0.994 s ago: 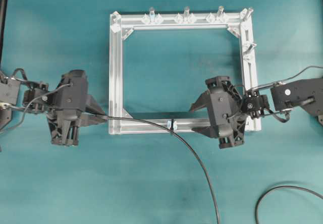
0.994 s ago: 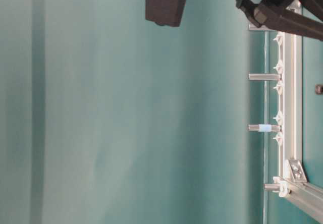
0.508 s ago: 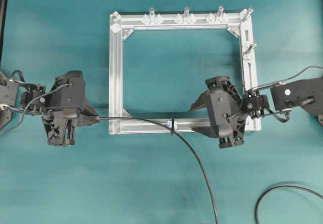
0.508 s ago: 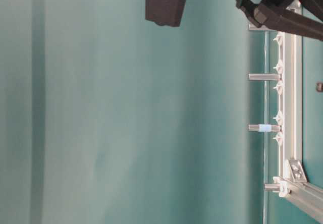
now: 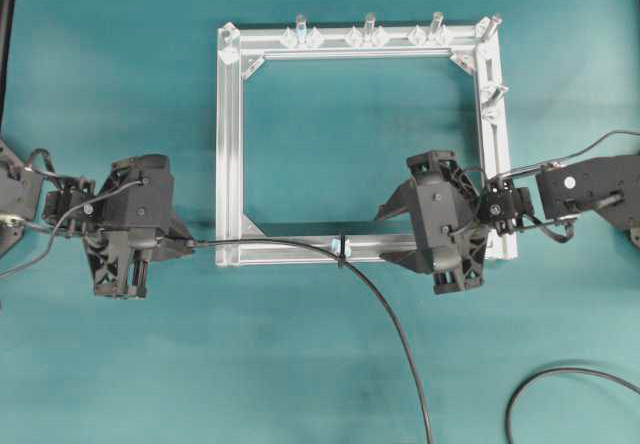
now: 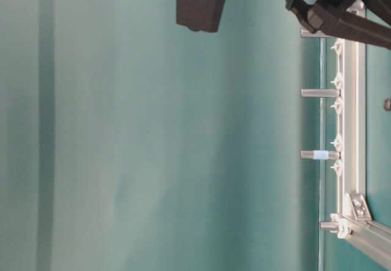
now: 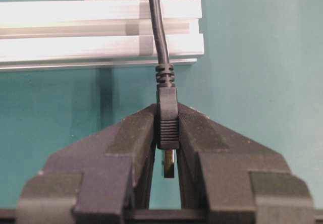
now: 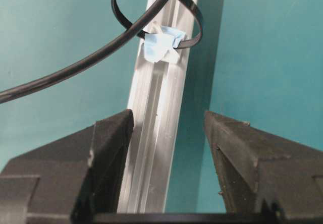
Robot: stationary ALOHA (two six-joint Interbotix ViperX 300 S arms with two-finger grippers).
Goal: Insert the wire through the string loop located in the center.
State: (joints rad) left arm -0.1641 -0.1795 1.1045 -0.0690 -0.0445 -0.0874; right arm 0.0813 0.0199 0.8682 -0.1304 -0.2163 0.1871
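Both my grippers mattered: my left gripper [image 7: 166,148] pinched the wire [image 5: 385,309] by its plug, already threaded through the string loop [image 8: 156,19] ahead of my spread right gripper [image 8: 166,148], where hard pulling risked snagging.

Black wire [image 5: 385,309] threaded through string loop [image 5: 341,245] on frame's near bar, plug pointing left

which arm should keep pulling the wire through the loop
Left. The left gripper is shut on the wire at its plug, and the wire already runs through the string loop. The right gripper is open, straddling the frame bar.
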